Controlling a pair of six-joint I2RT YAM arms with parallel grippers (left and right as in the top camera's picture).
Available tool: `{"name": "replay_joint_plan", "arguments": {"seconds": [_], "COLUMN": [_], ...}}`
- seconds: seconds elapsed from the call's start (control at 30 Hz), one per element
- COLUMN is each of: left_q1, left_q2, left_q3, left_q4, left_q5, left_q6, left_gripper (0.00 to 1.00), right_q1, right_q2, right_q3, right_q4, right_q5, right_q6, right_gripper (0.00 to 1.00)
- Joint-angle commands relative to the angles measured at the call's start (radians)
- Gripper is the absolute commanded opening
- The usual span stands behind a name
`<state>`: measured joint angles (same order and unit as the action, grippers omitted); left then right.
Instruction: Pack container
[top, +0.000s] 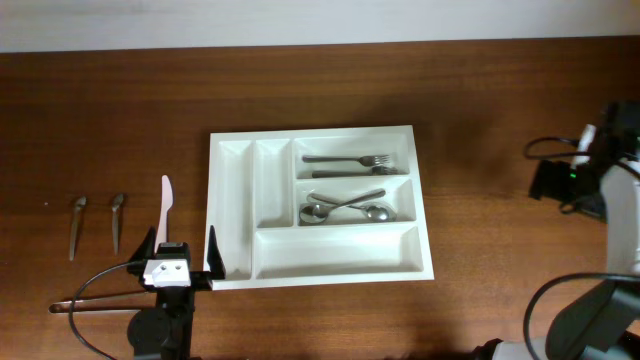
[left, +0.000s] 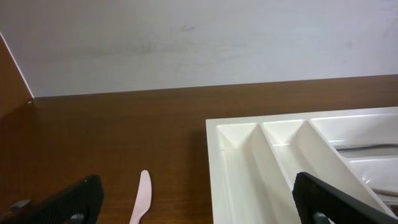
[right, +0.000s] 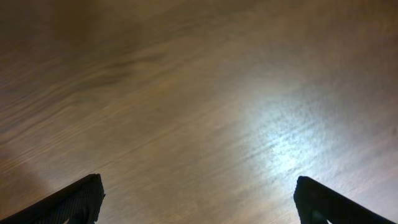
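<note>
The container (top: 330, 252) is a large white cutlery tray at the table's middle. Two forks (top: 350, 160) lie in its upper right compartment and two spoons (top: 345, 208) in the one below; the other compartments are empty. A pale plastic knife (top: 166, 205) lies on the table left of the tray and also shows in the left wrist view (left: 140, 198). My left gripper (top: 180, 252) is open and empty at the tray's front left corner (left: 249, 162), its fingers (left: 199, 208) straddling the knife's handle end and the tray's edge. My right gripper (right: 199, 208) is open and empty over bare wood.
Two metal utensils (top: 78, 225) (top: 117, 220) lie side by side at the far left of the table. A cable (top: 90, 298) loops through the air from the left gripper. The right arm (top: 600, 170) stands at the far right edge.
</note>
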<state>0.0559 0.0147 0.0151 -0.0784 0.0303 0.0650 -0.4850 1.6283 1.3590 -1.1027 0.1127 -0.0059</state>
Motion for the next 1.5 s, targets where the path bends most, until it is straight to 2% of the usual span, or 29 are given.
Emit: {"name": "replay_joint_plan", "arguments": {"seconds": [0.0, 0.37, 0.6, 0.67, 0.83, 1.0, 1.07, 1.17, 1.23, 1.4, 1.47], "left_q1": [0.006, 0.006, 0.006, 0.006, 0.006, 0.006, 0.006, 0.006, 0.006, 0.006, 0.006], "left_q2": [-0.003, -0.003, 0.040, 0.066, 0.082, 0.085, 0.102, 0.182, 0.264, 0.578, 0.679], "left_q3": [-0.006, -0.006, -0.006, -0.006, -0.004, 0.089, 0.165, 0.335, 0.451, 0.848, 0.985], "left_q4": [0.000, -0.001, -0.002, 0.000, -0.001, -0.019, -0.035, -0.154, -0.266, -0.699, -0.841], "left_q5": [0.008, 0.008, 0.008, 0.008, 0.008, 0.011, -0.046, -0.183, -0.225, -0.376, -0.358], "left_q6": [0.019, 0.018, 0.018, -0.069, -0.077, -0.114, -0.113, -0.033, 0.004, 0.003, 0.004], "left_gripper": [0.99, 0.99, 0.99, 0.99, 0.99, 0.99, 0.99, 0.99, 0.99, 0.99, 0.99], "right_q1": [-0.075, -0.133, -0.132, -0.131, -0.130, -0.130, -0.130, -0.130, -0.130, -0.130, -0.130], "right_q2": [0.013, 0.030, 0.034, 0.034, 0.034, 0.034, 0.034, 0.034, 0.034, 0.034, 0.034], "right_q3": [-0.002, -0.003, -0.003, -0.003, -0.003, -0.003, -0.003, -0.003, -0.003, -0.003, -0.003], "right_q4": [-0.002, 0.132, 0.132, 0.131, 0.132, 0.132, 0.132, 0.132, 0.132, 0.132, 0.132], "right_q5": [-0.077, -0.075, -0.076, -0.076, -0.076, -0.076, -0.076, -0.076, -0.076, -0.076, -0.076], "right_q6": [-0.008, 0.013, 0.014, 0.014, 0.014, 0.014, 0.014, 0.014, 0.014, 0.014, 0.014], "right_gripper": [0.99, 0.99, 0.99, 0.99, 0.99, 0.99, 0.99, 0.99, 0.99, 0.99, 0.99]}}
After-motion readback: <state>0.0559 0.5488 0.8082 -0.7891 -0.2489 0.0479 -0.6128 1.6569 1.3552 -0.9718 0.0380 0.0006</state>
